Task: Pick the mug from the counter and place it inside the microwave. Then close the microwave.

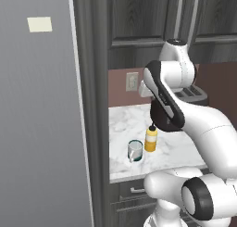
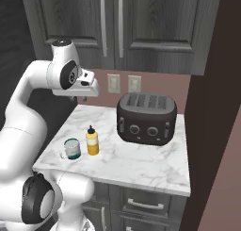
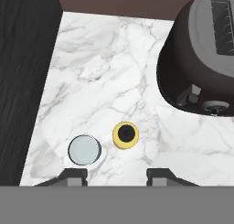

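Partly open and holding nothing, the two-finger end effector (image 3: 116, 175) hangs above the white marble counter (image 2: 141, 164), where a dark four-slot toaster (image 2: 147, 118) sits near the right edge, a yellow squeeze bottle (image 2: 92, 140) and the pale grey-white mug (image 2: 71, 149) near the front left corner.

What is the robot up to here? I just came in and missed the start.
The arm's end effector hangs high over the marble counter, jaws apart and holding nothing. The mug stands upright near the counter's front edge, untouched, with a yellow bottle close beside it and a dark toaster further back. Nothing has been picked up yet.
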